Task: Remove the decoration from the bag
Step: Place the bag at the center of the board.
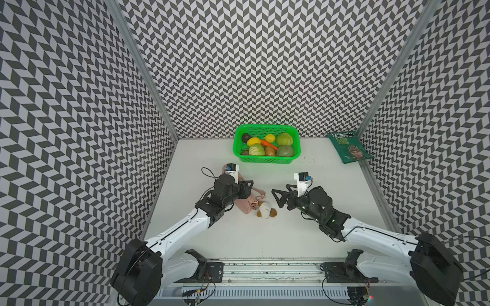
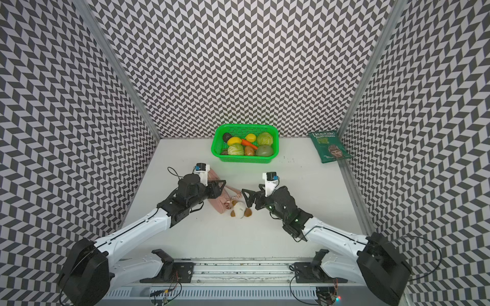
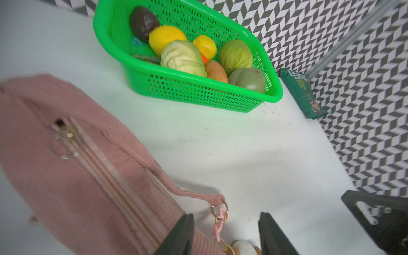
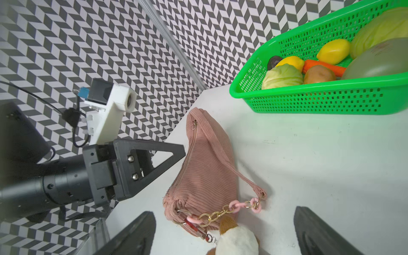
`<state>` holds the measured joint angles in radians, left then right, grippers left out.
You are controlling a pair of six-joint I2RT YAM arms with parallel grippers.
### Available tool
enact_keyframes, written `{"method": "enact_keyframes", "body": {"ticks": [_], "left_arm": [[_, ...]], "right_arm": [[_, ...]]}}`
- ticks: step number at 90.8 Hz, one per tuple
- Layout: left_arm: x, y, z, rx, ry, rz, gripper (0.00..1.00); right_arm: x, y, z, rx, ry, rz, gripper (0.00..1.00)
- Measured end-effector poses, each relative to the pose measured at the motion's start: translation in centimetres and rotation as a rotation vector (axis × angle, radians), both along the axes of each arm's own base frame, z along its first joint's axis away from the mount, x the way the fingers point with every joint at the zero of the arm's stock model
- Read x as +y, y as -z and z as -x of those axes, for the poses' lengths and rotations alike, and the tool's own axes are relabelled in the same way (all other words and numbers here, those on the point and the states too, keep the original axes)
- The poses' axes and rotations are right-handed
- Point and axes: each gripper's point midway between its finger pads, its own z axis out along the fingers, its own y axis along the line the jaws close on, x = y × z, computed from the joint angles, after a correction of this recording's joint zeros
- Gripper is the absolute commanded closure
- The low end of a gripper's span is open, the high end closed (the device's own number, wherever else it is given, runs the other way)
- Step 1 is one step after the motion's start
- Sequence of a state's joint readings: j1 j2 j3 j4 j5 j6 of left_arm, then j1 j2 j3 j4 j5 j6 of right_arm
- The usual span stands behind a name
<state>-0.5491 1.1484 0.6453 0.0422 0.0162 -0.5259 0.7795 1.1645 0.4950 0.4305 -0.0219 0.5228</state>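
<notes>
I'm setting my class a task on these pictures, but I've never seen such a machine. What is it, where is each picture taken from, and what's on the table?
Two robot arms work at a white table. Two pictures look down from overhead; the other two come from cameras on the arms' wrists. On it lie a pink bag with a plush decoration clipped to it, a green basket of toy vegetables and a crisp packet. The left hand and right hand are open, holding nothing.

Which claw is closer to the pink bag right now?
Left. The left claw hangs over one end of the pink bag; the right claw stands clear of it, past the plush toy.
</notes>
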Motion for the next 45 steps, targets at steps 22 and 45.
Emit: {"method": "enact_keyframes", "body": {"ticks": [22,45], "left_arm": [[1.1,-1.7,0.8,-0.024,-0.038,0.029,0.01],[1.7,-3.9,1.6,-0.02,-0.09,0.145,0.0]], "right_arm": [[0.9,2.0,0.9,0.065,-0.078,0.028,0.0],[1.6,3.9,1.6,0.121,-0.131,0.058,0.0]]}}
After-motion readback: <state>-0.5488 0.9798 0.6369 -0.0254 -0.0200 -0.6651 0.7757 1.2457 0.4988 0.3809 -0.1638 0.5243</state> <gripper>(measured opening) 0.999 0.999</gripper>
